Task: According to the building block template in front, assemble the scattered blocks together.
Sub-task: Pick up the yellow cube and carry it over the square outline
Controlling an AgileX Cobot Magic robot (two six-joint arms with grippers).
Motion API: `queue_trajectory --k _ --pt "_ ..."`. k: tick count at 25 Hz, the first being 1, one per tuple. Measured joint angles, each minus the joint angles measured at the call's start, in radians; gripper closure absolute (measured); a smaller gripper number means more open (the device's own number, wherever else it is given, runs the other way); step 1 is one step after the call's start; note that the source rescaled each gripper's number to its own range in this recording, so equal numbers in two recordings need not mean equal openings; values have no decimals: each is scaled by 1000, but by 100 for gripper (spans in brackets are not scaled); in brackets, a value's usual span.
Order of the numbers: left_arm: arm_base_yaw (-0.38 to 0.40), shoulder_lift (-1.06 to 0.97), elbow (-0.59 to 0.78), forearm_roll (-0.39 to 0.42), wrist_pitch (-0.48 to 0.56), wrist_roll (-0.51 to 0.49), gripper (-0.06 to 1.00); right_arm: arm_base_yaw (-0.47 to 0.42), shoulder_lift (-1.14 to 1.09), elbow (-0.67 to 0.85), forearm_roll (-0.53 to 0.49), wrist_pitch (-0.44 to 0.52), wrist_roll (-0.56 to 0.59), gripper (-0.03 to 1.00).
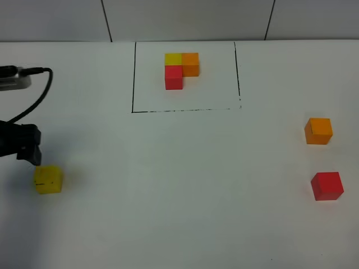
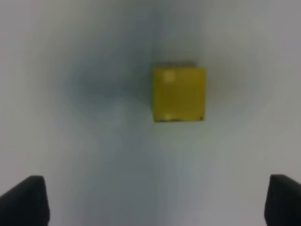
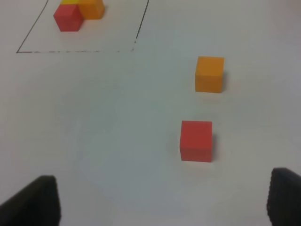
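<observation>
The building block template (image 1: pixel 180 70) is a yellow, orange and red cluster inside a black-lined rectangle at the back centre; it also shows in the right wrist view (image 3: pixel 77 14). The scattered yellow cube (image 1: pixel 48 179) lies at the front left. My left gripper (image 1: pixel 29 152) hovers just behind and left of it, apart from it. In the left wrist view the gripper (image 2: pixel 153 202) is open, with the yellow cube (image 2: pixel 178 94) ahead of its fingertips (image 2: pixel 23 200). The orange cube (image 1: pixel 318 130) and red cube (image 1: pixel 327 185) lie at the right. My right gripper (image 3: pixel 160 200) is open, short of the red cube (image 3: pixel 196 140) and orange cube (image 3: pixel 209 74).
The white table (image 1: pixel 185 190) bears only the cubes and the black rectangle line (image 1: pixel 133 78). A black cable (image 1: pixel 39 92) loops from a grey device at the left edge. A wall stands behind the table's far edge.
</observation>
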Motion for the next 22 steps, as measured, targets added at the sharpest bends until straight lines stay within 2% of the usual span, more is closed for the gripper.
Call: queue_trajectory --k 6,15,22 --pt "-19 114 0 -3 -67 -1 -6 0 0 0 0 0 1 17" --pt "-19 159 1 -3 -149 -7 -6 0 0 0 0 0 1 17" --pt "-19 207 64 -9 -217 -7 -6 0 0 0 0 0 1 17"
